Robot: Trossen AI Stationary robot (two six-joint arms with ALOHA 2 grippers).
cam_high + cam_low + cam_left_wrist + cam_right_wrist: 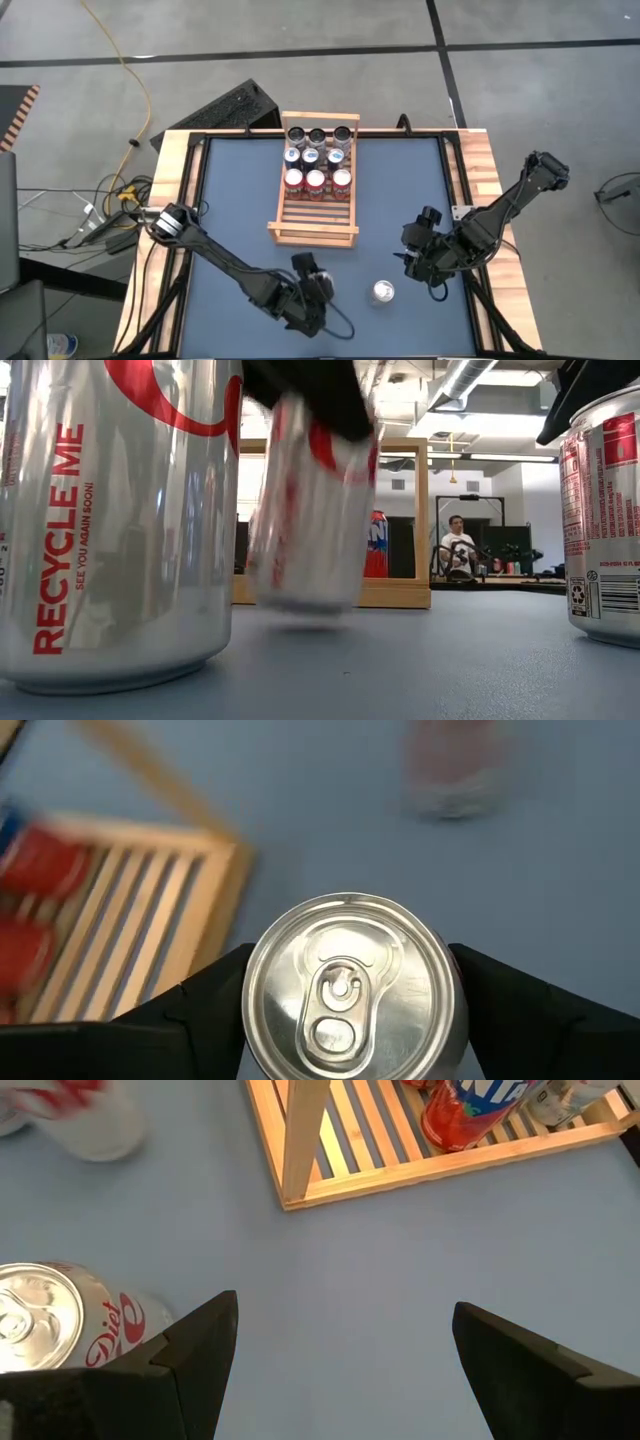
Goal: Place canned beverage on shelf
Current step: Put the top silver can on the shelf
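Note:
The light-wood slatted shelf point(314, 200) lies in the middle of the blue table. Several cans stand in rows on its far part point(317, 160), and its near slats are bare. My left gripper point(312, 282) is near the table's near edge, in front of the shelf, shut on a silver and red can point(350, 990). That can also shows in the low view point(310, 510). My right gripper point(412, 258) is open and empty to the right of the shelf. A silver Diet Coke can point(383, 292) stands on the table between the two grippers and also shows in the right wrist view point(50, 1320). My left gripper pinches the can's upper side wall point(256, 995) between its two fingers point(200, 1015), one on each side, below the top rim. The fingers come from above, pointing down. The can hangs a little tilted, and its bottom point(300, 600) is clear of the table.
Two more cans stand close to the low camera, one at the left point(110, 520) and one at the right point(605, 510). A wooden frame point(170, 200) borders the table. A person point(458, 550) sits in the room beyond. Bare blue table point(410, 190) lies right of the shelf.

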